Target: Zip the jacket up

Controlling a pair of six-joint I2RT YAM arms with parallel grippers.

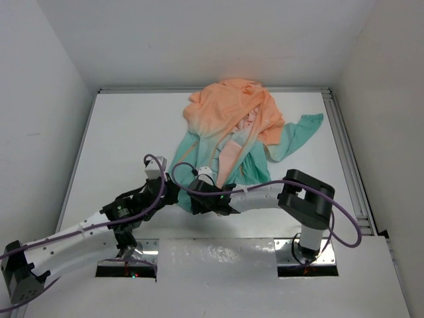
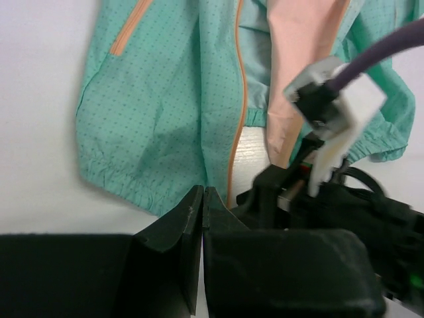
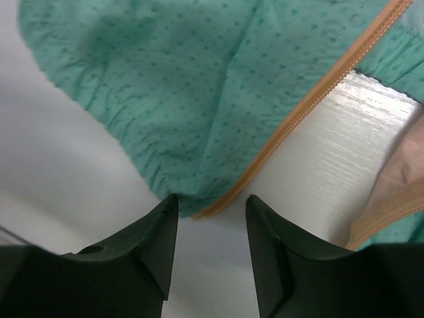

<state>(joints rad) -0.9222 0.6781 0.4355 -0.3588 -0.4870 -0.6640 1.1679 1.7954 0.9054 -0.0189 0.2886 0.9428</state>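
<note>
White table enclosed by pale walls. Jacket is seen crumpled at far centre, with the orange part far and the teal hem near. Left hand is pressed together, just near of the hem by the orange zipper tape. Right hand is spread apart, and the hem corner is seen just beyond its tips.

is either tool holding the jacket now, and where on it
Nothing is held. The right tool stands open at the bottom zipper corner of the jacket; the left tool is shut, no fabric seen in it.
</note>
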